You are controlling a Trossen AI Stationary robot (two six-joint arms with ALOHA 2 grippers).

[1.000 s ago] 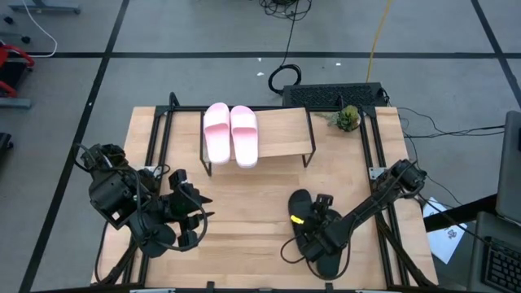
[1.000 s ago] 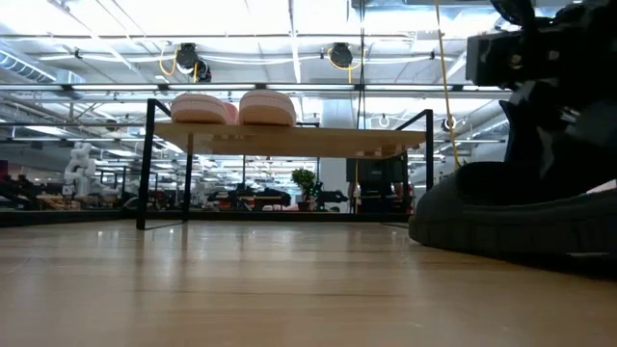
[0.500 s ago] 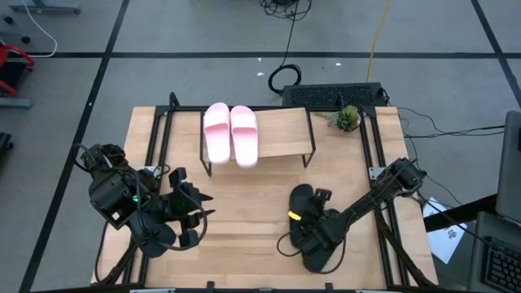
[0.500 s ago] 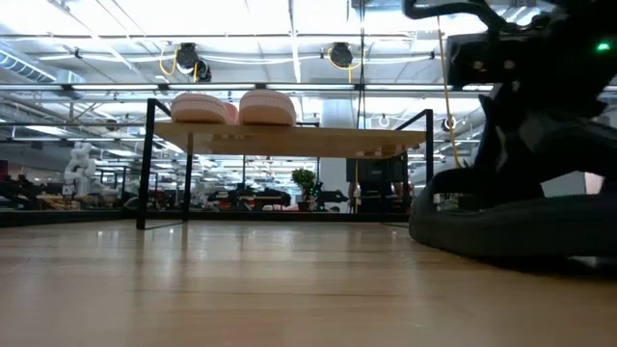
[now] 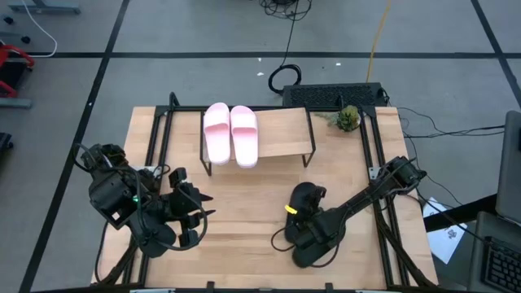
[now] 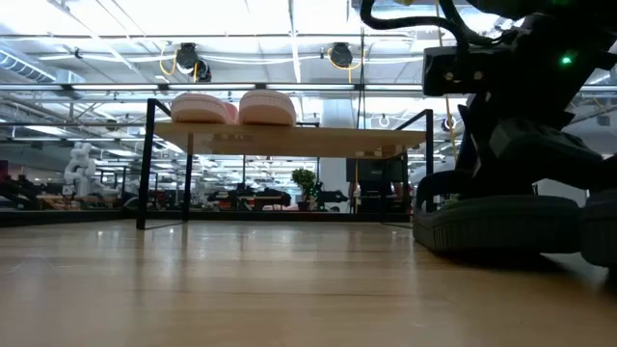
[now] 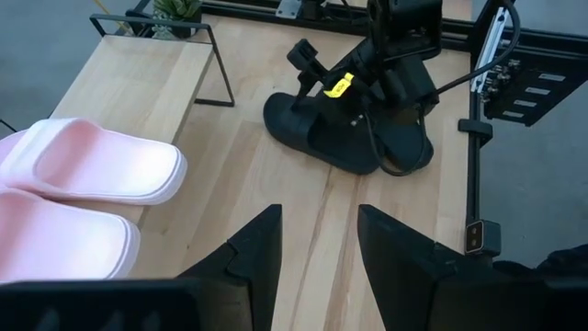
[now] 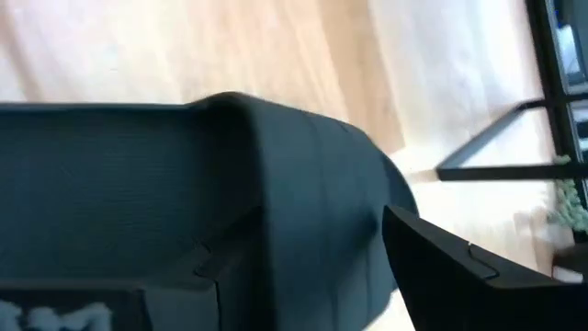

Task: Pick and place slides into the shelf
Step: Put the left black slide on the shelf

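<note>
Two pale pink slides [image 5: 231, 134] lie side by side, soles down, on the left half of the shelf [image 5: 285, 134]; they also show in the low view [image 6: 236, 107]. Two black slides rest on the table's near right: one [image 5: 304, 195] [image 7: 312, 133] under my right gripper [image 5: 303, 209] [image 7: 365, 112], the other [image 7: 411, 147] beside it, partly hidden by the arm. My left gripper [image 5: 195, 216] [image 7: 319, 267] hovers open over the near left of the table, touching nothing. My right gripper comes down from above onto a black slide's strap [image 8: 303, 202]. One finger [image 8: 450, 267] stands against the strap's outer side; the other shows on its inner side. The slide's sole [image 6: 496, 229] lies flat on the table.
The shelf's right half [image 5: 285, 130] is bare board on thin black legs [image 6: 145, 164]. A small green plant [image 5: 348, 118] stands at the table's far right corner. Bare tabletop [image 5: 244, 203] lies between the two arms.
My right gripper has moved toward the table's far edge, at the same height over the black slides. The black slide under it has slid along the table toward the left, staying sole-down.
</note>
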